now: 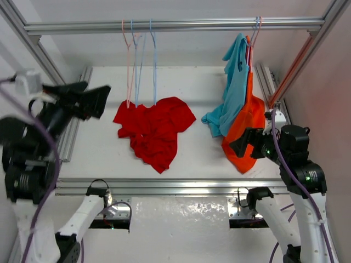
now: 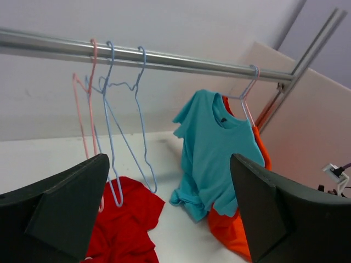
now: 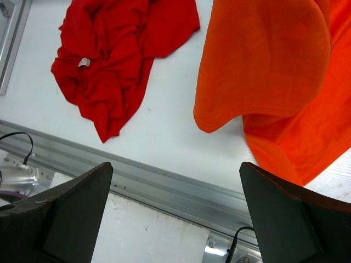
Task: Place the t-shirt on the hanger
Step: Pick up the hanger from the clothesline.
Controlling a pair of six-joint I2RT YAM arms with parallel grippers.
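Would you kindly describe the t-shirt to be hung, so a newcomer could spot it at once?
Find the metal rail across the back, then the empty wire hangers at its left. Beneath them the t-shirt lies crumpled on the white table: bright red, unlike the light blue shirt and orange shirt hanging at right.

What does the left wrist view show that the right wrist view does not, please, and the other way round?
Only the left wrist: the hanging rail, a pink hanger, two light-blue wire hangers and the hanging light blue shirt.
Only the right wrist: a white label on the red t-shirt, and an aluminium frame bar.
Both: the crumpled red t-shirt, the orange shirt, and an open claw, the left claw or the right claw, each in its own view.
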